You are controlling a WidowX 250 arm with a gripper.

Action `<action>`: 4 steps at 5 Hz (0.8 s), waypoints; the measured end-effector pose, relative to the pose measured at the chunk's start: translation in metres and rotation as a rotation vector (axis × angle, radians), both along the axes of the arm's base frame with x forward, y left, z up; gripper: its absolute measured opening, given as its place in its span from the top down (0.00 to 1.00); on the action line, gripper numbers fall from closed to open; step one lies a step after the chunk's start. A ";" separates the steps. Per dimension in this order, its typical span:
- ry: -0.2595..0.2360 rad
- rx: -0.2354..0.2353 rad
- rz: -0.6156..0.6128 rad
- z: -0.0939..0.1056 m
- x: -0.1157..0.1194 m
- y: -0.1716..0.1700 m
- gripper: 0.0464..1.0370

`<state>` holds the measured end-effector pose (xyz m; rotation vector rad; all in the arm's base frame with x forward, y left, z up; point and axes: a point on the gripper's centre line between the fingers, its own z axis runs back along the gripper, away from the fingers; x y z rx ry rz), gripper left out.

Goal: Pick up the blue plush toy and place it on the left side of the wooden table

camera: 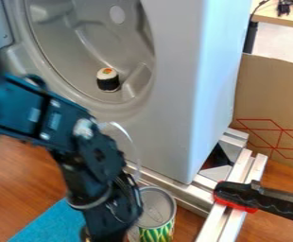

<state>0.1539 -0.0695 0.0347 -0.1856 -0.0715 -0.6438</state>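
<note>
Standing grey housing: far, with round hollow.
Black gripper: near edge, beside the can; its opening and grasp I cannot tell.
Can: upright, silver top, green-yellow side.
Sushi roll: upright in hollow, white top, black band.

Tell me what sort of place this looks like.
Probably a robotics lab or workshop: a black robot arm hangs over a wooden tabletop, and a clamp grips metal rails beside a cardboard panel.

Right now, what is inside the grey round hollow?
A small sushi-like roll, black below, white above, sits low in the hollow. Whatever is behind it is covered.
</note>
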 end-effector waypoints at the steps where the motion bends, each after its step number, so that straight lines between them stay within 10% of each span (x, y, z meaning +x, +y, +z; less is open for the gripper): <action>1: -0.092 -0.037 0.087 0.038 -0.003 0.025 0.88; 2: -0.162 -0.085 0.151 0.051 0.001 0.047 0.88; 4: -0.278 0.021 0.426 0.050 0.025 0.131 0.88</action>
